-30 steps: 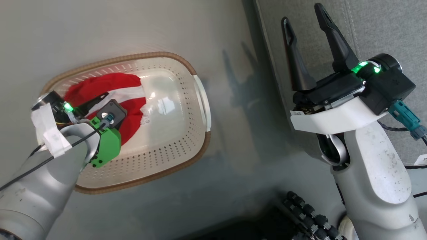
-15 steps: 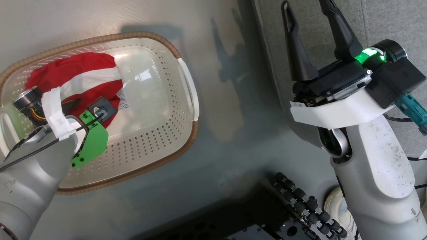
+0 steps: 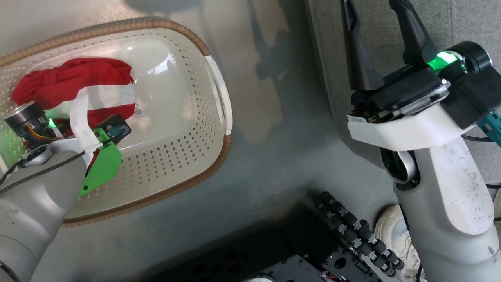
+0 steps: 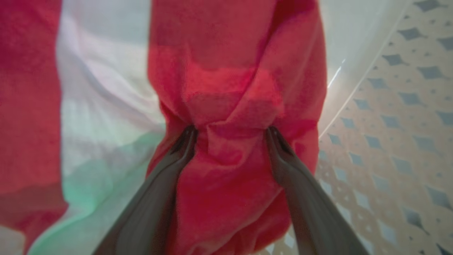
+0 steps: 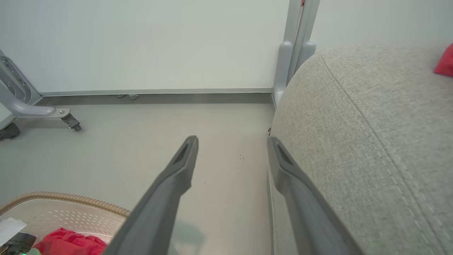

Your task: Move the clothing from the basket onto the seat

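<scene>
My left gripper (image 4: 230, 132) is down inside the basket (image 3: 172, 129), fingers spread wide and tips sunk into the clothing (image 4: 230, 71). A bunch of red fabric bulges up between the two fingers, but they are not pinched shut on it. Just to the left in the wrist view, a broad white stripe runs through the red. To the right is the basket's wall with its diamond-shaped holes.

From the head view, the clothing lies crumpled at the left end of the basket, partly under my left wrist. The rest of the basket bottom is bare apart from a small label (image 3: 139, 111) touching the fabric's edge. The basket stands on the grey floor (image 3: 274, 164), with its brown rim and one white handle towards the seat.

My right gripper (image 5: 231, 141) is held up over the floor, also wide and with nothing in it. Its right finger is just beside the side of the seat (image 5: 371, 141), whose light grey cushion shows a stitched seam and a rounded corner. A strip of floor keeps the seat apart from the basket. A red piece (image 5: 445, 62) lies on top of the seat at the edge of the right wrist view. Beyond the floor is a pale wall (image 5: 159, 42), and by it the wheeled foot of a grey stand (image 5: 35, 109).
</scene>
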Robot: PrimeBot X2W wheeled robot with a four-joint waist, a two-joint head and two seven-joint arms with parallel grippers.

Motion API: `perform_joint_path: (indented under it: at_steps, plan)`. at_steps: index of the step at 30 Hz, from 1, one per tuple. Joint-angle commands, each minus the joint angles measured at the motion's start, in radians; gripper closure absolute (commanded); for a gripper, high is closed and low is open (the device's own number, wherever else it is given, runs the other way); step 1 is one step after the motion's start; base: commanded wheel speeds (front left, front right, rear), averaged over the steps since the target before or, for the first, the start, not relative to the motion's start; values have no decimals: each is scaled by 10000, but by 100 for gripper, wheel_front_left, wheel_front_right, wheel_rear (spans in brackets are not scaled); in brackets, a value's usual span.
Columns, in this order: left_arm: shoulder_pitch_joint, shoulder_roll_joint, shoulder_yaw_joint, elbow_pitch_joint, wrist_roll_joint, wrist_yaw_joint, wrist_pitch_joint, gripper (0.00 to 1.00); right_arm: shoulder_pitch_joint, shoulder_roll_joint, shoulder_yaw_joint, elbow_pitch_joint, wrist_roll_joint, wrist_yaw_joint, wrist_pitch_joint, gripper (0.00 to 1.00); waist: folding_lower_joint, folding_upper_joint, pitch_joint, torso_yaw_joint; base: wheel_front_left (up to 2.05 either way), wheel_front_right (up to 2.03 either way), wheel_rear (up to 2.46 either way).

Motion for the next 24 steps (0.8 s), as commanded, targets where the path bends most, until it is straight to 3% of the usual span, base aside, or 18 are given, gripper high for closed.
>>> perform_joint_path:
  at_steps: [1, 2, 3, 4, 5, 10, 24]
  plan:
    - [-194, 131, 0, 12, 74, -25, 83, 0, 30, -14, -50, -72, -57, -7, -20, 0, -1, 0, 130, 24, 0, 0, 0]
    - [-189, 120, 1, 11, 152, -25, 166, 0, 39, -14, -62, -80, -63, -7, -20, 0, -1, 0, 156, 31, 0, 0, 0]
    - [-180, 98, -2, 21, 186, -25, 257, 38, 50, -14, -74, -90, -81, -7, -20, 0, -1, 0, 182, 43, 0, 0, 0]
    - [-209, 79, 0, 11, 197, -25, 276, 60, 50, -14, -87, -95, -92, -7, -20, 0, -1, 0, 204, 54, 0, 0, 0]
    - [-280, 70, 0, -22, 245, -25, 220, 100, 36, -14, -95, -99, -101, -7, -20, 0, -1, 0, 228, 66, 0, 0, 0]
    - [-358, -71, 3, -35, 280, -22, 166, 100, -63, -15, -114, -30, -90, -7, -20, 0, -1, 0, 174, 100, 0, 0, 0]
    - [-133, -881, 2, -400, -416, -22, -1502, 100, 126, -17, -333, 296, -207, -7, -21, 0, -1, 0, -1131, 540, 0, 0, 0]
